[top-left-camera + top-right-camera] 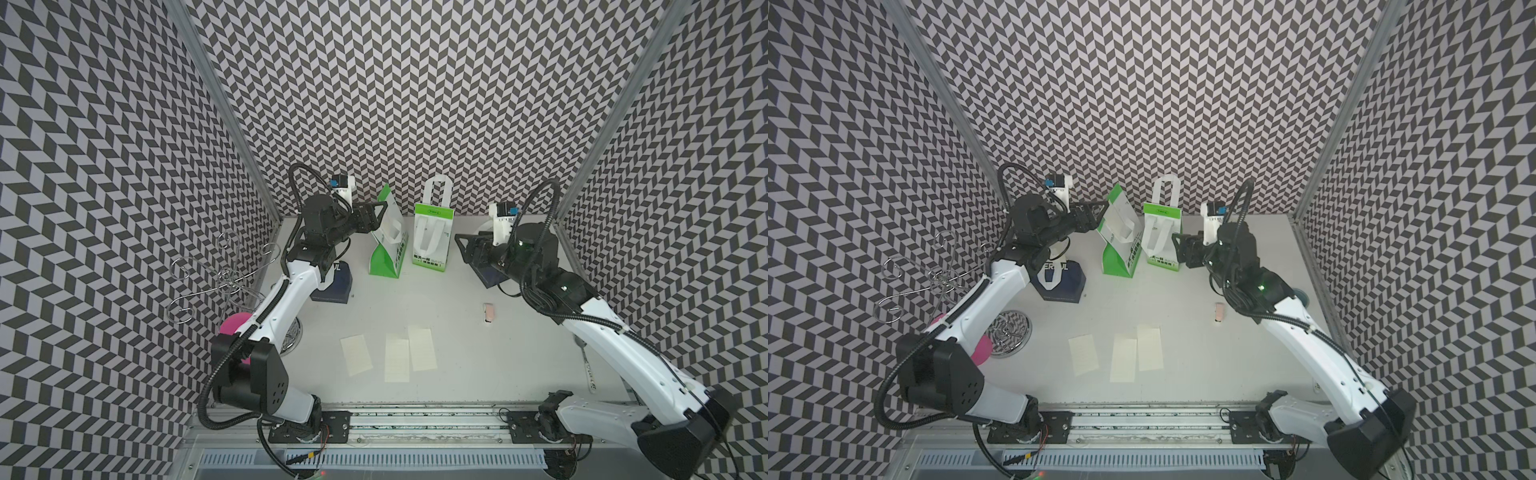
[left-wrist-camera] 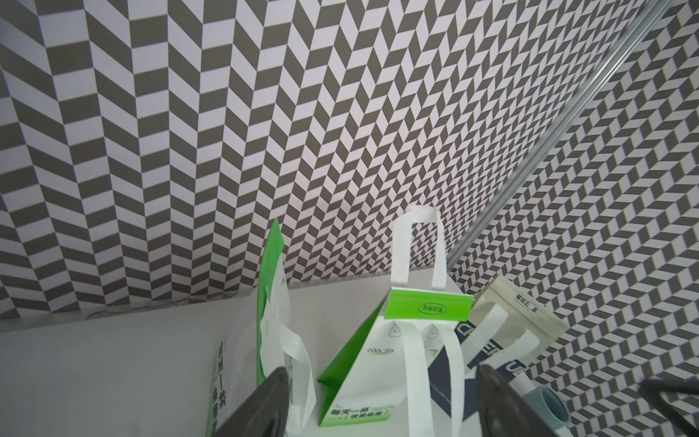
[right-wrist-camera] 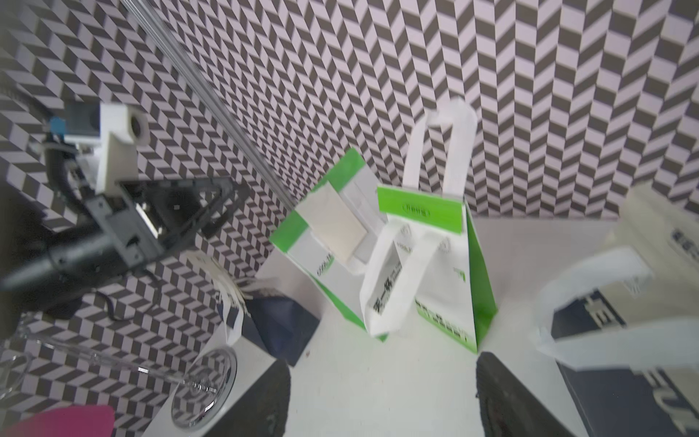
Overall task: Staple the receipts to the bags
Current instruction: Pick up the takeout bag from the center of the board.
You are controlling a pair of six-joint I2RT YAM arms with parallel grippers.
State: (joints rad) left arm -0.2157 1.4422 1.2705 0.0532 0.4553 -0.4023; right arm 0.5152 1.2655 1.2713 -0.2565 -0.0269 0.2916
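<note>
Left gripper (image 1: 379,216) wide open, empty, beside leaning green bag (image 1: 388,249); right gripper (image 1: 462,248) likewise. Left-edge navy bag (image 1: 337,286), right-edge navy bag (image 1: 490,277) mostly hidden under arms.

The white surface (image 1: 478,353) is carrying everything here. The upright green bag (image 1: 432,245) is standing near the back wall. The leaning green bag (image 1: 388,249) is tilting just beside it on the left. Further left of the upright green bag, the left navy bag (image 1: 1061,282) is sitting. The right navy bag (image 3: 624,340) is standing on its other side. Three receipts (image 1: 397,360) are lying flat well in front of the upright green bag, two side by side with edges meeting, one slightly apart. A small pink stapler (image 1: 489,312) is lying in front of that bag, to its right. The wire stand (image 1: 1010,332) is resting on its round base far to the bag's front-left, with a pink cup (image 1: 982,349) beside it.
</note>
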